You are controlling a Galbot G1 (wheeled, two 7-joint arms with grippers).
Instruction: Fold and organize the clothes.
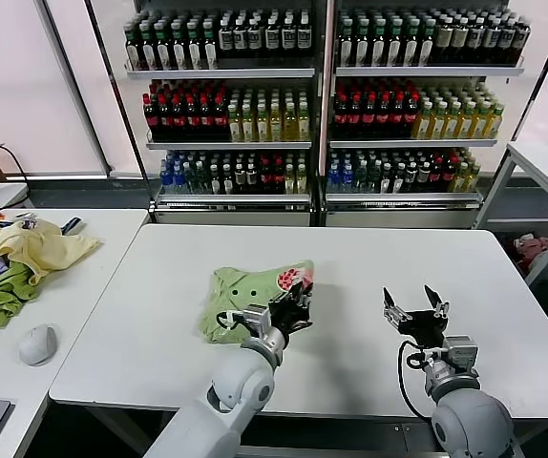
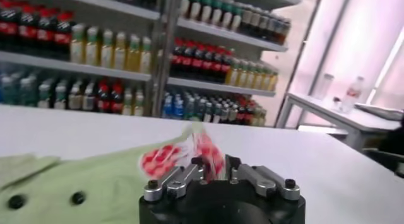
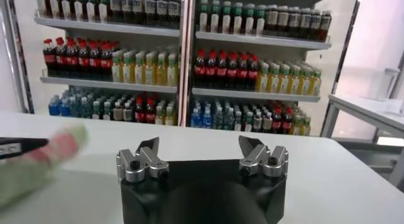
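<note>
item: light green polo shirt [image 1: 251,298], lying near the middle of the white table [image 1: 446,277], gathered into a compact, roughly folded bundle with collar buttons and the red-and-white print facing up; edges uneven, one corner lifted at the print side. left gripper [image 1: 293,307]: at the shirt's printed corner, fingers close together with fabric at the tips, though whether they grip it or are letting go i cannot tell. right gripper [image 1: 415,307]: hovering over bare table beside the shirt, apart from it, jaws spread wide and empty. status, as i judge it: folding largely done, bundle still needing tidying or a final placing. nearby: other garments [image 1: 16,258] heaped on the side table, untouched.
</note>
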